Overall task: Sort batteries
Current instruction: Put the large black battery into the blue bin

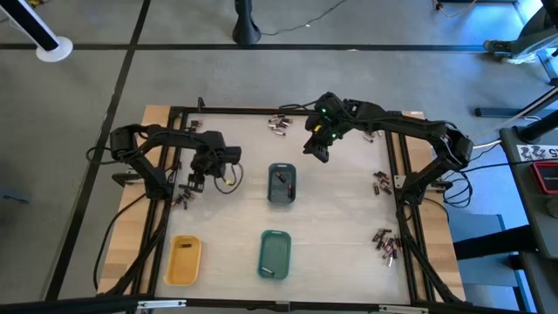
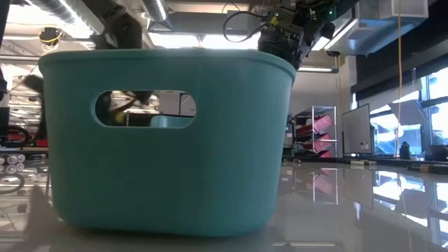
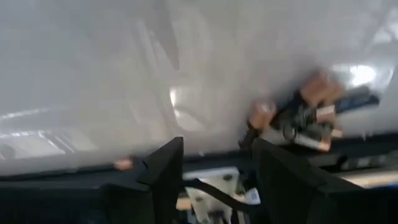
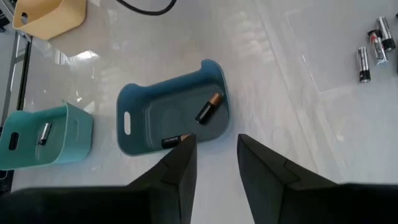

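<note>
Near the open, empty left claw (image 3: pixel 214 171) lie copper-tipped dark batteries (image 3: pixel 305 115).

Robotics lab: exposed silver ceiling ducts (image 2: pixel 63 8), red-binned storage shelves (image 2: pixel 315 133), black-framed pale worktable (image 1: pixel 340 218), grey floor.

No text, label, brand or number can be read anywhere in these views. The batteries (image 4: pixel 209 107) in the grey-blue tray (image 4: pixel 134 112) carry printing too small to make out. A white sheet (image 1: pixel 539 153) beside the table shows bold characters that stay illegible.
</note>
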`<state>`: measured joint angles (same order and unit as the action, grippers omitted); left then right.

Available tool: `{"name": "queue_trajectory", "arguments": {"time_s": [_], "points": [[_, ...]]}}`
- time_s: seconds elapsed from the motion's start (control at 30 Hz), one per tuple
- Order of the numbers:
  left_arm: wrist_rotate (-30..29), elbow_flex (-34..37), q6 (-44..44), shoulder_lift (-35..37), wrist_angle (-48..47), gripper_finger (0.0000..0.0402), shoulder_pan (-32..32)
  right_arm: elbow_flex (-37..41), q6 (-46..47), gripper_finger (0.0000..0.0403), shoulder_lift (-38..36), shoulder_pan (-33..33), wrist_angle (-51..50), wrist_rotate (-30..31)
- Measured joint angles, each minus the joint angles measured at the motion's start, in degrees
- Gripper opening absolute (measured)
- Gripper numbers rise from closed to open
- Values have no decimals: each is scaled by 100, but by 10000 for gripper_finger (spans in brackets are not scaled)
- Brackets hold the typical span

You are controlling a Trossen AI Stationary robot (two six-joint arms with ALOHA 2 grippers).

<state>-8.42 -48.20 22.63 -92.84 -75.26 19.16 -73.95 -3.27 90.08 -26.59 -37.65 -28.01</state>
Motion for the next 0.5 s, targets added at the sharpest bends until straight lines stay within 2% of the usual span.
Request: {"name": "queue_trajectory", "arguments": {"time_s": [0.13, 0.27, 0.4, 0.5], "points": [[4, 594, -61, 10, -90, 184, -24, 0, 50, 117, 0, 0, -25, 1], [87, 511, -155, 62, 86, 173, -124, 0, 50, 117, 0, 0, 8, 3], [573, 610, -151, 157, 289, 152, -246, 0, 63, 117, 0, 0, 9, 46], [616, 772, -159, 145, 346, 140, -344, 0, 63, 117, 0, 0, 6, 51]]}}
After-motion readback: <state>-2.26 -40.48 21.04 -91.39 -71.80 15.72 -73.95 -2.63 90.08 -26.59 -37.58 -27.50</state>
